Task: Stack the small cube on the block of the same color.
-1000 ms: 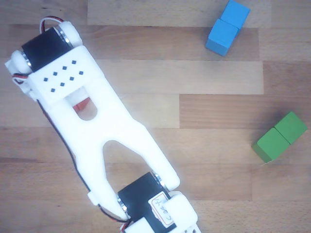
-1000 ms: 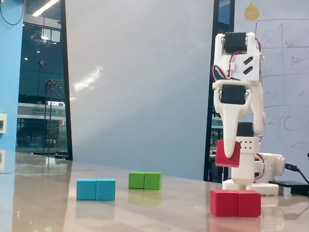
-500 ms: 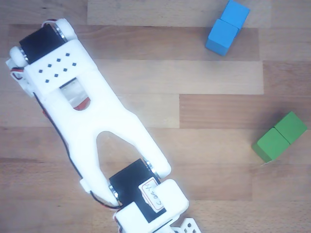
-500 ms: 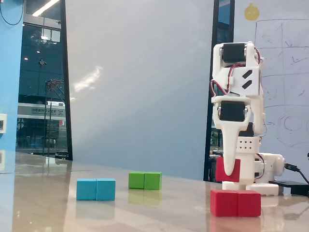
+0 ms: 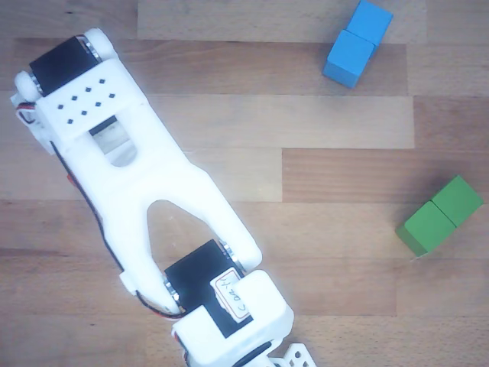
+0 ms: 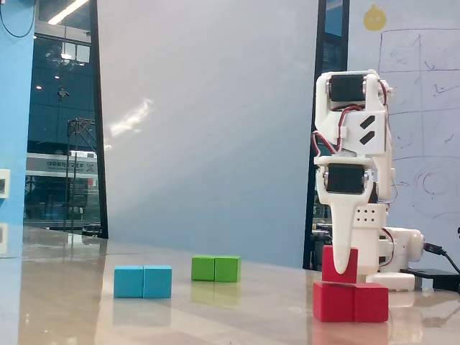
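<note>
1. The white two-finger claw [image 6: 343,267] points straight down in the fixed view, clamped on the small plain red-orange cube [image 6: 336,263], whose underside looks to rest on the left half of the long red-orange two-cube block [image 6: 351,301].
2. From above, the white arm hides both red pieces, so alignment front-to-back cannot be judged.
3. Risk: if the cube overhangs the block's edge, it may tip off on release.
4. Risk: a finger dragging while opening could slide the cube sideways.
5. The blue two-cube block [image 6: 143,281] and green two-cube block [image 6: 215,269] lie well apart on the wooden table [image 5: 344,153], out of harm.
</note>
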Robot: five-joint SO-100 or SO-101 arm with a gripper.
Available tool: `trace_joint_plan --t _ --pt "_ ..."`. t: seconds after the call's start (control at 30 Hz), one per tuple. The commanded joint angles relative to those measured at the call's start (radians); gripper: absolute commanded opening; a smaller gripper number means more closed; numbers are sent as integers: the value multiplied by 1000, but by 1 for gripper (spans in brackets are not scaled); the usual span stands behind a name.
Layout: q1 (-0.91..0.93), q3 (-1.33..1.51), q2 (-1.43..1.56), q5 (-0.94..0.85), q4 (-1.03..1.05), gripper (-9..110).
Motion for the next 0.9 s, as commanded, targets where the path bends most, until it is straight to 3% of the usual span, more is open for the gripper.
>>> trace_joint_plan --t 0.0,0.37,0.87 --pt "-9 -103 20 6 -2 6" --pt "-9 -103 17 6 -2 22" --pt "83 -103 17 -6 -2 24"
